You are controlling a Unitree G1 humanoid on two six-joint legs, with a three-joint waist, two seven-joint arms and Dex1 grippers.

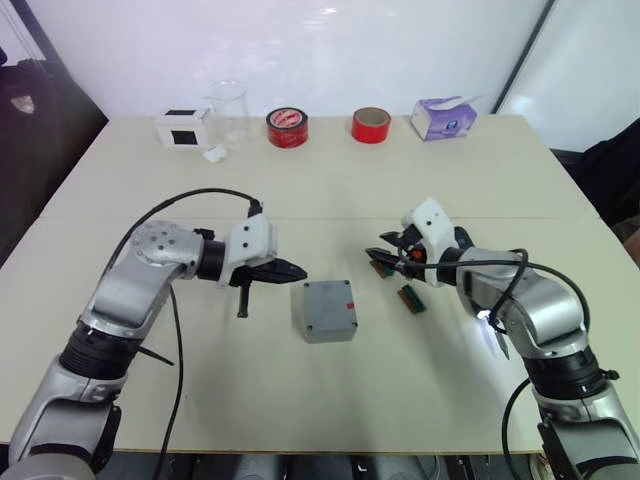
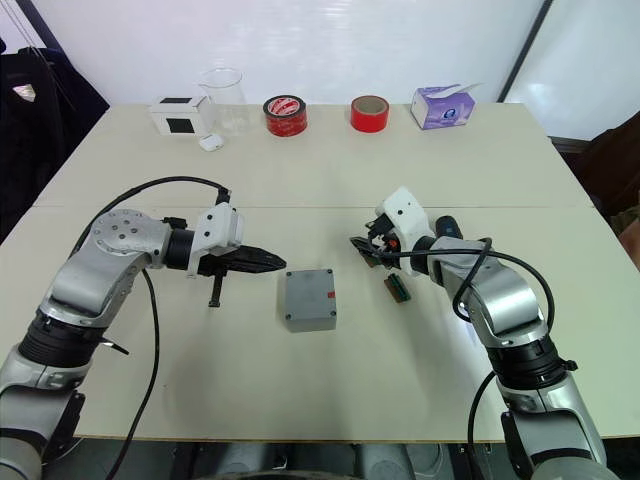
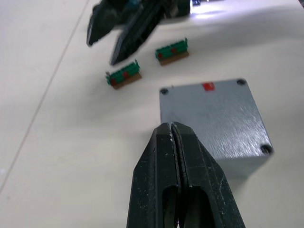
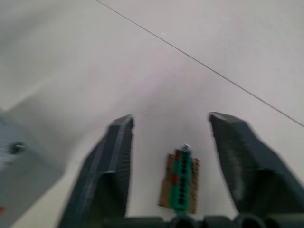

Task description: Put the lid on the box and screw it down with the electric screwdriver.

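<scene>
A pale beige table (image 1: 330, 180) with a seam line across it stands before a white wall. Along its far edge sit a white box (image 1: 183, 128) with a black square, a clear cup (image 1: 229, 108), two red tape rolls (image 1: 287, 128) (image 1: 371, 125) and a purple tissue pack (image 1: 444, 117).

The left gripper (image 1: 297, 270) hangs low over the table with its two black fingers pressed together, holding nothing. The box (image 1: 329, 310) sits just beyond and slightly to the right of its tips, apart from them. The lid (image 3: 213, 111) lies flush on the box, a dark screw hole at each corner and a small red mark near one edge. A thin black rod hangs down just behind the left fingers, under the wrist; what it is cannot be told.

The right gripper (image 4: 171, 137) is about half open, tips down close to the table, to the right of the box. A small green connector (image 4: 180, 183) on a brown strip lies on the table between its fingers, touching neither. A second green connector (image 3: 172, 50) lies just beside the right gripper, on its near side.
</scene>
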